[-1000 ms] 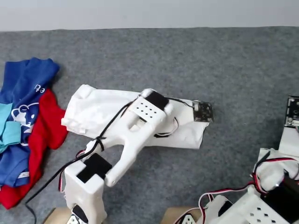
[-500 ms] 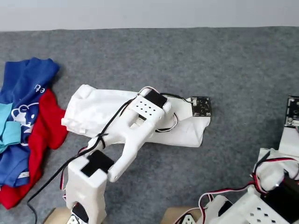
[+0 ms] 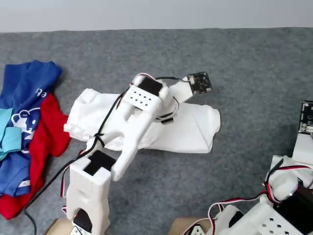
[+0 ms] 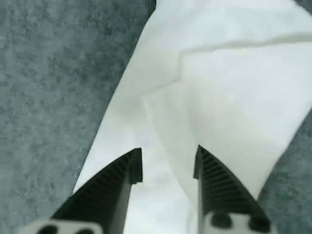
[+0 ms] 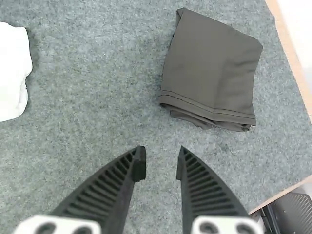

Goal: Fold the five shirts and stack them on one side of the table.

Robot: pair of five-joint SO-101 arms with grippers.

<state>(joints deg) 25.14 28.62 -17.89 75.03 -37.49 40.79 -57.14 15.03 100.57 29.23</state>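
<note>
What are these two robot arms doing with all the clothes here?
The left arm's hand hangs open over a partly folded white shirt mid-table. The right arm's hand, also open, holds nothing, near a neatly folded dark brown shirt. A crumpled heap of blue, red and turquoise shirts waits at the grey table edge.

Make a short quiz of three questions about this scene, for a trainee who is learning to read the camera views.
1. True or false: the left gripper is shut on the white shirt.
2. Choose one. The folded shirt beside the right gripper is: A dark; B red; C blue.
3. Short answer: at which side of the high view lies the heap of unfolded shirts?

Key
1. False: its jaws stand apart over the shirt.
2. A.
3. Left.
</note>
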